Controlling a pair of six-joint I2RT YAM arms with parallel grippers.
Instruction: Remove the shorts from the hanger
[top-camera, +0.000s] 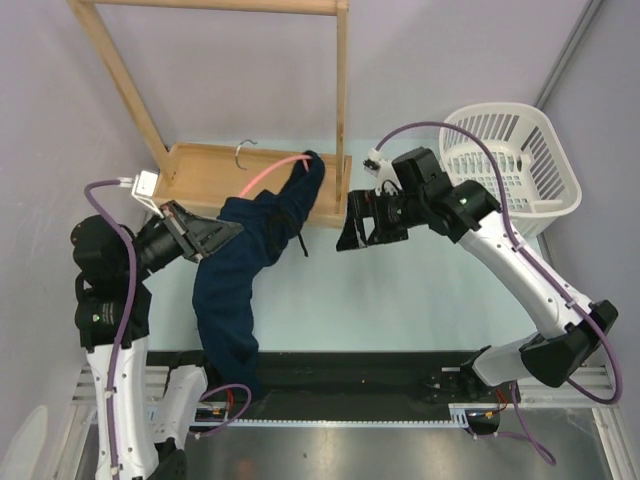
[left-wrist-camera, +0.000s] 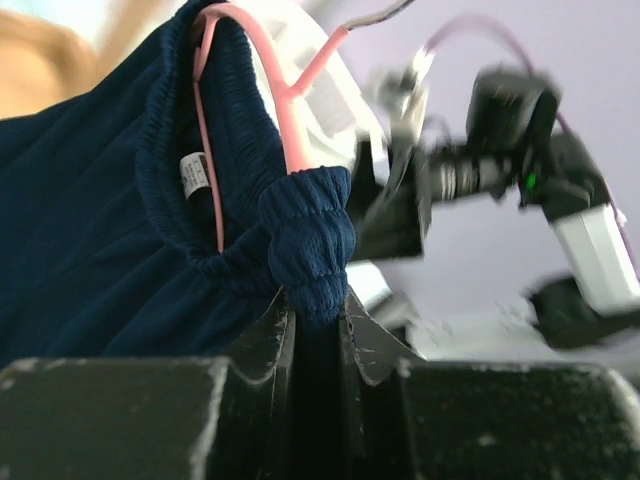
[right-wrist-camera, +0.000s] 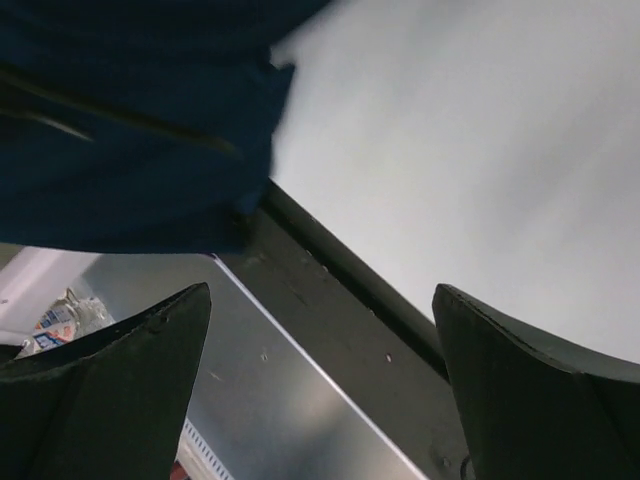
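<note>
The dark navy shorts (top-camera: 240, 270) hang from the pink-red hanger (top-camera: 272, 172), draped down toward the table's near edge. The hanger's metal hook (top-camera: 241, 153) lies over the wooden base. My left gripper (top-camera: 232, 232) is shut on a bunched fold of the shorts' waistband (left-wrist-camera: 305, 250); the hanger (left-wrist-camera: 275, 95) runs through the waistband just above it. My right gripper (top-camera: 352, 232) is open and empty, right of the shorts beside the rack's post. In the right wrist view the shorts (right-wrist-camera: 130, 120) fill the upper left, apart from the fingers (right-wrist-camera: 120, 390).
A light wooden rack frame (top-camera: 341, 100) stands on a wooden base (top-camera: 200, 180) at the back. A white basket (top-camera: 510, 160) sits at the back right. A black rail (top-camera: 360, 370) runs along the table's near edge.
</note>
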